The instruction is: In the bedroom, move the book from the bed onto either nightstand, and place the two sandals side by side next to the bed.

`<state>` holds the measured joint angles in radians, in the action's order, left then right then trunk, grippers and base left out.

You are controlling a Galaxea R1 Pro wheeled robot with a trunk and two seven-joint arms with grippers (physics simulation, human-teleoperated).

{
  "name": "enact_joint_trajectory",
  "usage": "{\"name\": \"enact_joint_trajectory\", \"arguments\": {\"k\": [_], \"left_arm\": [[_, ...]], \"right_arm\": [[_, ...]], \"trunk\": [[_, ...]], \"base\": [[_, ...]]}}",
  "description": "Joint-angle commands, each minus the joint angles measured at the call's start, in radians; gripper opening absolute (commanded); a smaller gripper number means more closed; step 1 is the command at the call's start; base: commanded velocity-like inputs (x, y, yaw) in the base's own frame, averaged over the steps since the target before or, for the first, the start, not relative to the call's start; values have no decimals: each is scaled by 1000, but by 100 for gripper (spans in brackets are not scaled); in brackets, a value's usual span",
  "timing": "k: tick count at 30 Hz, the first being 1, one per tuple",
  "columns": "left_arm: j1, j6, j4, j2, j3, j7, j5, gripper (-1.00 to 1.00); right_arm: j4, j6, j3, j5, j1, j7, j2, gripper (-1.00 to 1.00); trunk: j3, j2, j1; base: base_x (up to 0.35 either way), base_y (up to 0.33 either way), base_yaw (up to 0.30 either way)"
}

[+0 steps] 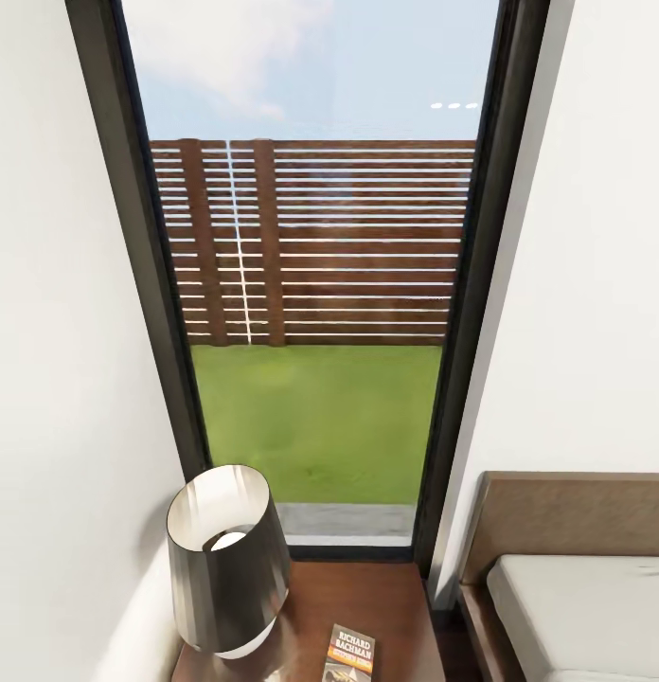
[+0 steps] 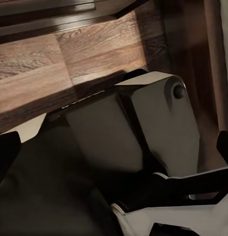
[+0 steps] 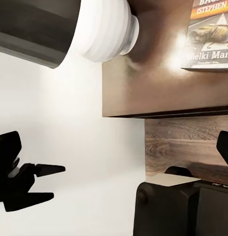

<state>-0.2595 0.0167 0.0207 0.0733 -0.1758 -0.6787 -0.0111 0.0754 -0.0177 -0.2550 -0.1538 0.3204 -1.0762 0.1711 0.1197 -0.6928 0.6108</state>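
The book (image 1: 351,650) already lies flat on the nightstand (image 1: 386,597) beside the lamp (image 1: 221,559) — the right gripper (image 3: 119,162), fingers apart and empty, should back off without nudging it — left fingers' state cannot be told.

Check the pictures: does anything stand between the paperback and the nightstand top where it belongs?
Nothing visible does: the dark Richard Bachman paperback already lies flat on the reddish-brown wooden nightstand, beside the grey-shaded lamp.
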Motion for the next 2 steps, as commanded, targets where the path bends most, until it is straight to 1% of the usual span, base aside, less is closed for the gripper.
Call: {"name": "enact_joint_trajectory", "arguments": {"k": [1,2], "left_arm": [[-1,2,1,0,-4,1,-1,100],[-1,1,1,0,-4,7,-1,100]], "right_arm": [[4,-2,2,-7,2,-4,1,100],[4,-1,2,-7,2,-4,1,100]], "trunk": [[2,-1,0],[2,-1,0]], "base": [[0,0,0],[0,0,0]]}}
